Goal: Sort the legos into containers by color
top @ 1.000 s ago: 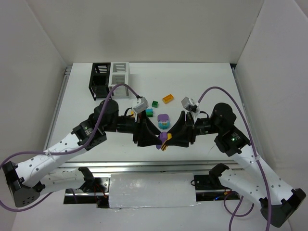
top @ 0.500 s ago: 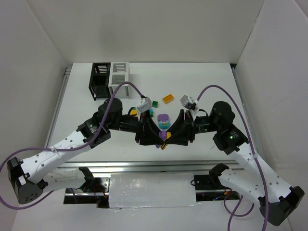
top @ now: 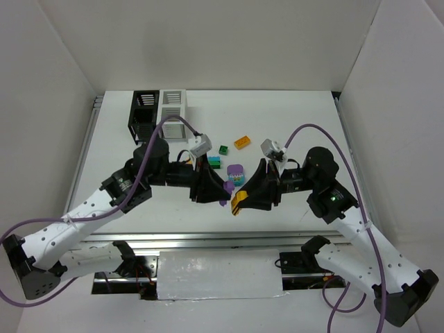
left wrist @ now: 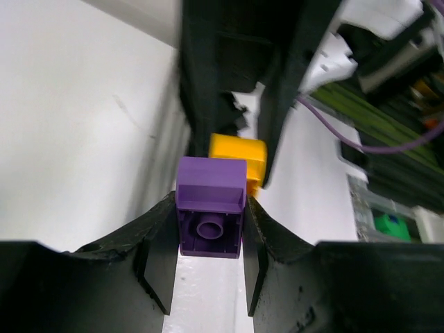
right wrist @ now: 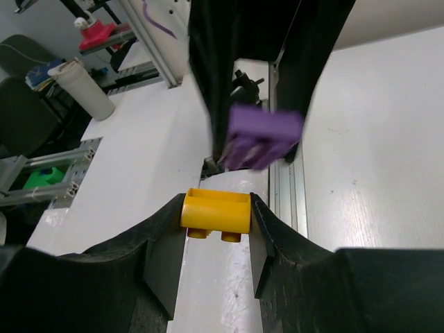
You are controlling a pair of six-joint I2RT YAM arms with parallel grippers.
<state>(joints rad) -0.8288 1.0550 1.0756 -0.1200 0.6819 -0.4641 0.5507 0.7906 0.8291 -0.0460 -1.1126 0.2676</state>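
Observation:
Near the table's front middle my two grippers face each other. My left gripper (top: 220, 194) (left wrist: 210, 208) is shut on a purple lego (top: 224, 202) (left wrist: 210, 216), its hollow underside toward the left wrist camera. My right gripper (top: 243, 199) (right wrist: 216, 209) is shut on a yellow lego (top: 238, 202) (right wrist: 216, 211), studs down. A small gap separates the two bricks. The purple lego (right wrist: 263, 137) looks blurred in the right wrist view. The yellow lego (left wrist: 238, 156) shows just behind the purple one in the left wrist view. The black container (top: 146, 115) and white container (top: 172, 106) stand joined at the back left.
Loose on the table behind the grippers lie an orange brick (top: 242, 141), a green brick (top: 223, 149), a teal brick (top: 215, 162) and a purple-and-teal piece (top: 235, 173). White walls enclose the table on three sides. A metal rail (top: 208, 239) runs along the near edge.
My left gripper has shut on the purple lego and drawn back to the left with it, away from the yellow lego. The right gripper has kept its hold and hardly moved.

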